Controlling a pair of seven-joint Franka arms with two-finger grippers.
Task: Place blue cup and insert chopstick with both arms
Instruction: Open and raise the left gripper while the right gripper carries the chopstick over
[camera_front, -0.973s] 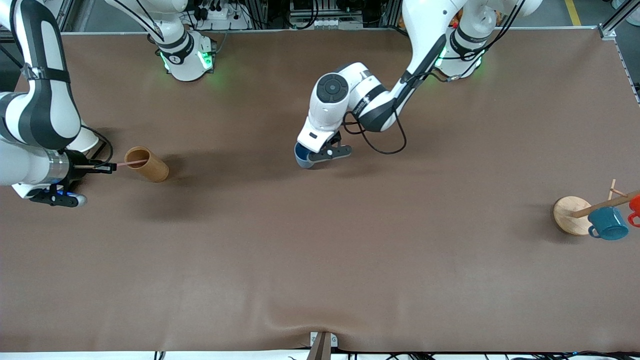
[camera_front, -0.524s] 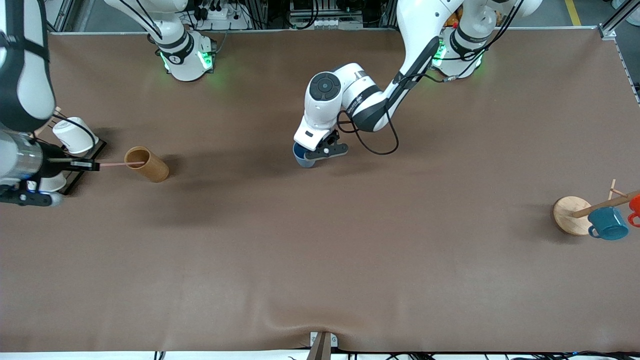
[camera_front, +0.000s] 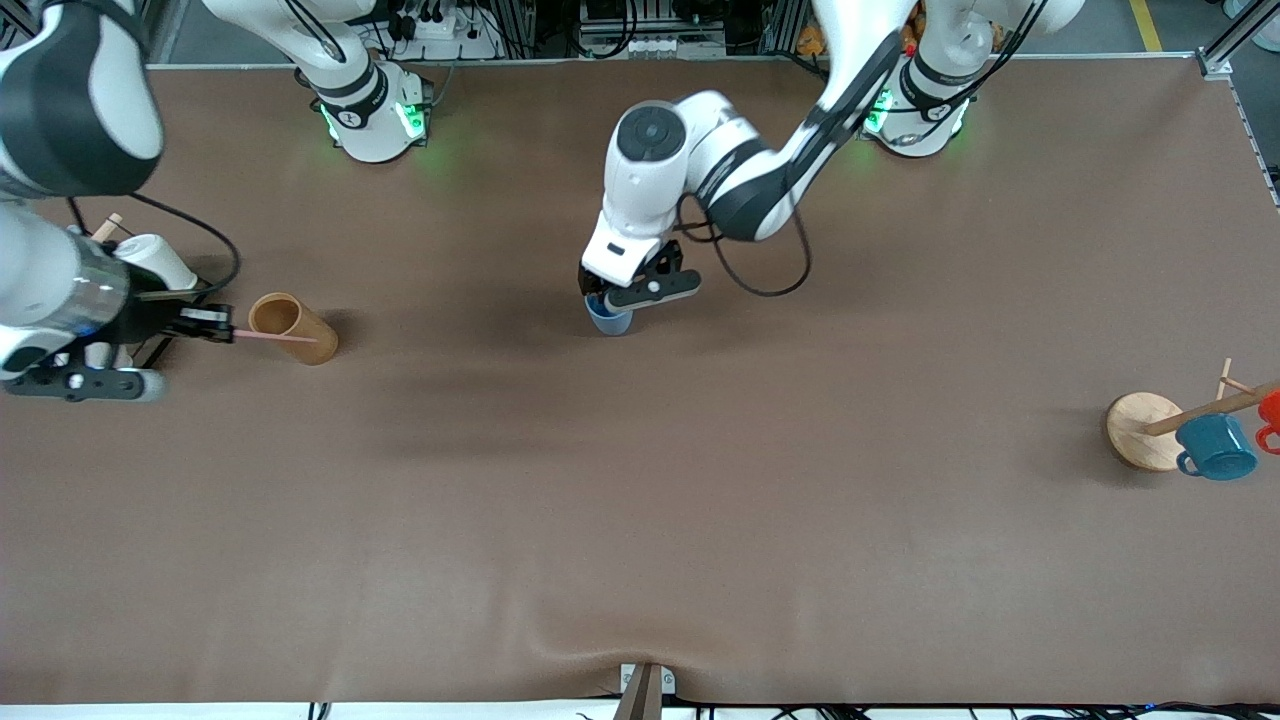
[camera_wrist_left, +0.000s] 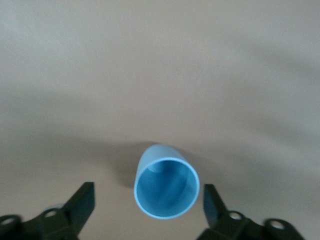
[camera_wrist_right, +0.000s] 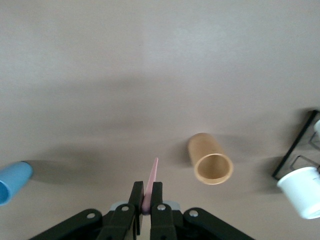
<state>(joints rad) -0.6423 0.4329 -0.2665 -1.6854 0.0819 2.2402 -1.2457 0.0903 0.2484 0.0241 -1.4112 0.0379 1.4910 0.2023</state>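
While the left gripper (camera_wrist_left: 147, 212) straddles the blue cup (camera_wrist_left: 166, 186) (fingers spread, untouching), the right gripper (camera_wrist_right: 148, 200) pinches the chopstick (camera_wrist_right: 151, 180).

The blue cup (camera_front: 609, 317) is light blue, with a deeper blue inside and a paler rim. The chopstick (camera_front: 274, 337) is pale pink. The cylindrical holder (camera_front: 293, 327) is tan-brown all over. The table (camera_front: 640, 520) is a plain, dull brown with no pattern. Both arms are white with black joints, and the left gripper (camera_front: 634, 292) and right gripper (camera_front: 215, 326) are black. At the left arm's end of the table, the teal mug (camera_front: 1216, 447) hangs from a pale wooden rack (camera_front: 1142, 430) beside an orange-red mug (camera_front: 1270, 414). A white cup (camera_front: 155, 262) sits on a black stand (camera_wrist_right: 296, 146).
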